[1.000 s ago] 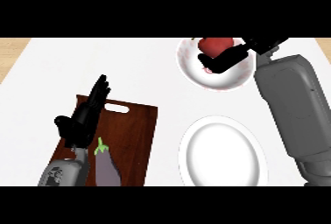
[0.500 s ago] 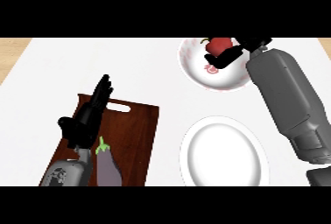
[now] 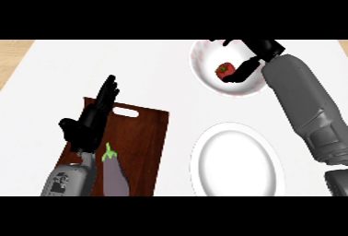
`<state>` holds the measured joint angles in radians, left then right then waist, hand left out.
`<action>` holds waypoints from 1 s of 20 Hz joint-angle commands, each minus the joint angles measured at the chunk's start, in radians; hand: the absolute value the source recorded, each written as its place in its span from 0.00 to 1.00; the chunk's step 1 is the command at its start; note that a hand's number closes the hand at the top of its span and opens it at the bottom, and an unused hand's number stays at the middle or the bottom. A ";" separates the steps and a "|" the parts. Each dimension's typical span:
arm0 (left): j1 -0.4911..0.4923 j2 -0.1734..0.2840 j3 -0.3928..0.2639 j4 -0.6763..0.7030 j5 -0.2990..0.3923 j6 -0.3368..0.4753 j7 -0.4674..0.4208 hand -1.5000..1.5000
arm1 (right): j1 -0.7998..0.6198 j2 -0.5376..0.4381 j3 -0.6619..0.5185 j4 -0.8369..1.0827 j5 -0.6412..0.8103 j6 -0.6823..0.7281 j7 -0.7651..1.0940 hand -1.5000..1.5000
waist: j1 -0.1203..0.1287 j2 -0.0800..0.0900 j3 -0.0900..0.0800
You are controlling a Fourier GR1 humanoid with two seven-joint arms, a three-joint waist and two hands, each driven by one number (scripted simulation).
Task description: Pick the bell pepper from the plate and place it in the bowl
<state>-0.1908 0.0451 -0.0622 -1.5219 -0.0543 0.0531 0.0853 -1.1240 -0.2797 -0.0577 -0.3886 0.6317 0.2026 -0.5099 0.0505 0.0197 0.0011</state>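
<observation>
The small red bell pepper (image 3: 225, 70) lies in the white bowl (image 3: 204, 73) at upper right; the right robot hand (image 3: 253, 60) spreads open beside it (placement looks done, withdrawal remains).

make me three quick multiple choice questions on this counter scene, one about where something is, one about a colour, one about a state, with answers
1. Where is the bell pepper?
A. in the bowl
B. on the plate
C. on the cutting board

2. What colour is the bell pepper?
A. yellow
B. red
C. green

3. How is the left hand held?
A. curled round the eggplant
C. pressing flat on the plate
B. open, fingers straight, holding nothing

Answers:
1. A: the pepper lies inside the bowl at the counter's far side, beside the right hand; nothing lies on the white plate.
2. B: its body is red, with a small dark stem.
3. B: the hand stands over the cutting board with straight fingers, apart from the eggplant.
</observation>
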 commanded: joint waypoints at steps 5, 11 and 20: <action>0.034 0.000 -0.016 -0.041 -0.007 -0.003 0.020 0.50 | -0.034 0.000 -0.150 0.076 -0.137 0.010 -0.161 0.00 | -0.002 -0.003 0.000; -0.023 0.001 0.016 0.016 -0.012 0.014 0.000 0.50 | -0.094 -0.094 -0.256 0.134 -0.239 0.135 -0.102 0.00 | -0.019 -0.006 0.000; 0.042 0.018 0.007 -0.049 0.019 -0.034 0.014 0.50 | -0.085 -0.240 -0.310 0.224 -0.291 0.364 -0.067 0.00 | 0.001 -0.003 0.000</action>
<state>-0.1827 0.0409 -0.0604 -1.5233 -0.0607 0.0527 0.0823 -1.2152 -0.4645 -0.3504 -0.1917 0.3579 0.4802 -0.5878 0.0435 0.0174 0.0011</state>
